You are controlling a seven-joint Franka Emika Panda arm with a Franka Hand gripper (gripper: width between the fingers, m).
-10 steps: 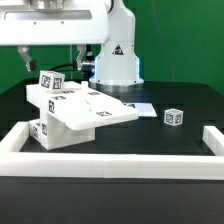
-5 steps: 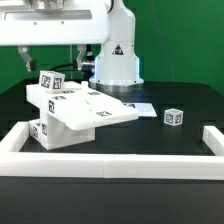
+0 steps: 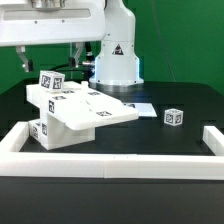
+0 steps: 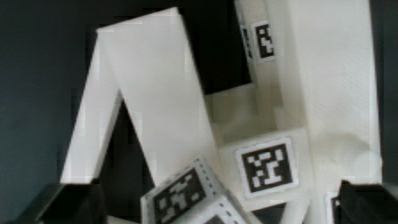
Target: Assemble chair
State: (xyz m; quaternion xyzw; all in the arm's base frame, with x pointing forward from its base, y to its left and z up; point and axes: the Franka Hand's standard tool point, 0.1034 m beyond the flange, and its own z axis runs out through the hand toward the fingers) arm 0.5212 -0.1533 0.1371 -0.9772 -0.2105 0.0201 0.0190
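The partly joined chair (image 3: 75,110) lies on the black table at the exterior view's left: white blocky parts with black-and-white tags, and a flat panel jutting toward the middle. My gripper (image 3: 50,62) hangs just above its upper tagged end, open and holding nothing. In the wrist view, the chair's white bars (image 4: 151,110) and several tags fill the space under the gripper (image 4: 217,208), with its dark fingertips (image 4: 75,203) at either side, clear of the parts. A small loose tagged cube (image 3: 174,116) sits apart at the right.
The marker board (image 3: 138,107) lies flat behind the chair's panel. White border rails (image 3: 110,161) run along the front and both sides of the table. The robot's base (image 3: 118,62) stands at the back centre, before a green backdrop.
The hand above the chair has shifted only very slightly. The jaws stay open, and the chair and the cube lie as before.
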